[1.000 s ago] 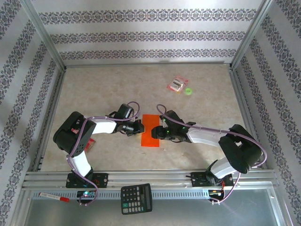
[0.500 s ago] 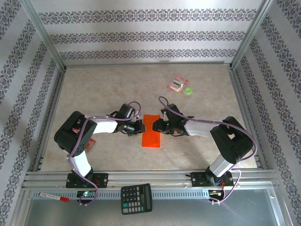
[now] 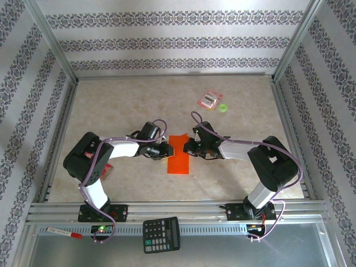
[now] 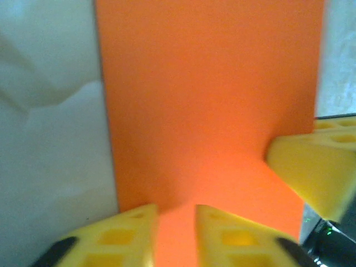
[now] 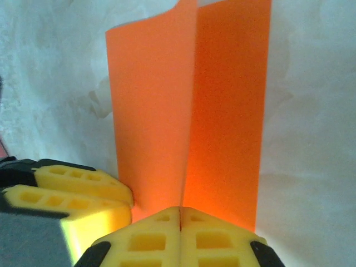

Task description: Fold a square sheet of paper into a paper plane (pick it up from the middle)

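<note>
Over the last second the right gripper (image 5: 181, 216) has been sliding from the near half of the sheet's right edge toward its far half and closing, while the left gripper (image 4: 176, 216) has been loosening. The right fingers are now pressing flat together with no gap. The crease of the square sheet of paper (image 3: 179, 158) is running straight into their seam, so they seem to be pinching it there. The left jaws are standing a little apart, with a narrow slot of orange showing between them. As far as I can judge, they are over the sheet, just inside its left edge, without clamping it.

The sheet, folded into a narrow strip, is lying on the table (image 3: 122, 105) between the two grippers, its long axis running away from the arm bases. In the right wrist view one layer is lifting slightly along the crease. Both grippers are meeting the strip from opposite long sides, the right one sitting a little farther up it. The coming fold is probably turning on this: the right arm is anchoring, so the left is free to move to the near part of the sheet.
</note>
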`<act>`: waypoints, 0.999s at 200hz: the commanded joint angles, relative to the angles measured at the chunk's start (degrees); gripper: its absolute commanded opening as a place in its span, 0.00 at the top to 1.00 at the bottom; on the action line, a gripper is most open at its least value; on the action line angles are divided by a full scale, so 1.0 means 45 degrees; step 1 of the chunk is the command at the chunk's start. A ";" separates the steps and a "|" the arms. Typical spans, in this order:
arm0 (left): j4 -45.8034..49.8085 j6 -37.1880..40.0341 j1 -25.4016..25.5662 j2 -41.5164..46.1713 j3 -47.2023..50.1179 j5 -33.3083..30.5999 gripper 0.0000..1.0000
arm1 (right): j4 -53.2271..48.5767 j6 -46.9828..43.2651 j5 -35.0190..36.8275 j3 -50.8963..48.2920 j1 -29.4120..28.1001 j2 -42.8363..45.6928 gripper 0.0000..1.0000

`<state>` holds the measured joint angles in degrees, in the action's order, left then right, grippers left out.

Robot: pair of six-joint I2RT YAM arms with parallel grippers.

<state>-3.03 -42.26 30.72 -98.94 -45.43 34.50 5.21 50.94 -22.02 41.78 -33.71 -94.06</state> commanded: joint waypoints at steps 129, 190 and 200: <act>0.0082 0.6566 0.7793 0.3059 0.1016 -1.0968 0.23 | -0.0086 0.1920 -0.1266 -0.0090 0.0539 0.0444 0.98; 0.0394 0.6729 0.7968 0.1712 0.0033 -1.1794 0.45 | 0.0041 0.1906 -0.1308 -0.0217 0.0563 0.0336 0.98; 0.0480 0.6773 0.7978 0.1687 -0.0008 -1.1670 0.55 | 0.0071 0.1912 -0.1298 -0.0241 0.0558 0.0317 0.98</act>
<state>-3.31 -13.34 65.95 -91.05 -43.77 -15.66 5.02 58.83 -27.09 41.43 -31.59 -92.33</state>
